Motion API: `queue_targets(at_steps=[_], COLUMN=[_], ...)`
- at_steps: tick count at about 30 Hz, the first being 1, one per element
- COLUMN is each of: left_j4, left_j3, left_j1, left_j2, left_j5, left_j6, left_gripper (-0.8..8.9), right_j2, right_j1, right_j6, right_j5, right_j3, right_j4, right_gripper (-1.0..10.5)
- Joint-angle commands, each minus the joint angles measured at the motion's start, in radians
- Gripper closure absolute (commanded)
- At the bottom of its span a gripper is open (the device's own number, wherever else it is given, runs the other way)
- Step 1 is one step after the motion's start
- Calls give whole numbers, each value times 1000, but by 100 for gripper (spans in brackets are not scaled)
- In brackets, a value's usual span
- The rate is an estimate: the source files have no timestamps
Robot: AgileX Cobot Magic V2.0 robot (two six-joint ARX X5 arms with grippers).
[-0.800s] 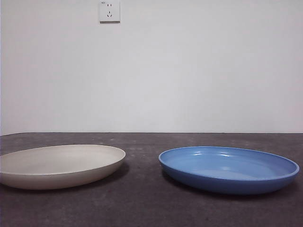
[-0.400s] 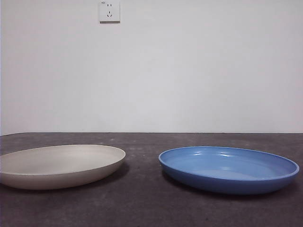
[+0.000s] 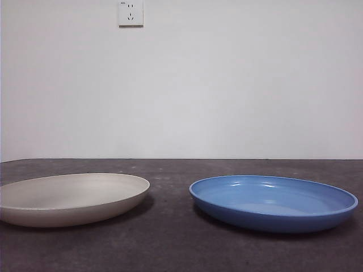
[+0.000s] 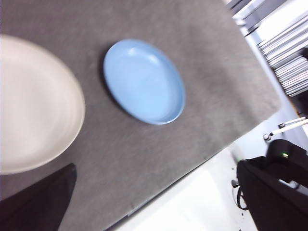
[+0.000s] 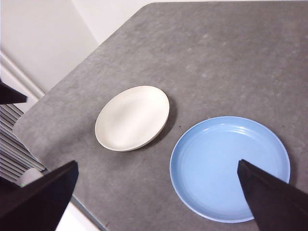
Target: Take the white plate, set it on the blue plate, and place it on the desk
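The white plate (image 3: 74, 198) lies flat on the left of the desk (image 3: 170, 243), and the blue plate (image 3: 272, 201) lies flat on the right, a gap between them. No gripper shows in the front view. My left gripper (image 4: 154, 211) hangs high over the desk, open and empty, with the white plate (image 4: 33, 106) and blue plate (image 4: 144, 82) far below it. My right gripper (image 5: 154, 202) is also high up, its jaws wide apart and empty. It looks down on the white plate (image 5: 132, 118) and blue plate (image 5: 230, 166).
A white wall with a power socket (image 3: 131, 13) stands behind the desk. The desk's edge (image 4: 192, 168) drops to a white floor. A black device with a green light (image 4: 279, 192) sits beyond that edge. Grey slats (image 5: 9, 154) lie past the other side.
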Motion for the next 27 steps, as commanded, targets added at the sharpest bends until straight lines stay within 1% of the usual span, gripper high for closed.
queue_targets(at_steps=[1,6,10,15,20,23,27], left_j4=[-18,-23,-4,50,94,135,164], left_j3=[43,82,99,99,99,99,99], left_j1=[32,131,225,332,399,424,429], left_j2=[108,322,471,626,755,821,893], left_j5=[4,5,2,-1,-1,-1,0], left_j6=[14,70,127,158,179,178,178], left_gripper=[277,279,282,282,282,283,283], right_j2=[15,49,71,79,78,78,78], right_j1=[5,5,5,5,5,5,5], right_j6=[34,39,35,35,35,35,35], right_j5=[-16,-103,-127,-127,-127,-127,-127], right_j3=[18,18,18,18,18,18,18], right_j4=[-2,-35,-58,-57,-58,-58,-57], right_gripper=[264,264,264,264,264,264,264])
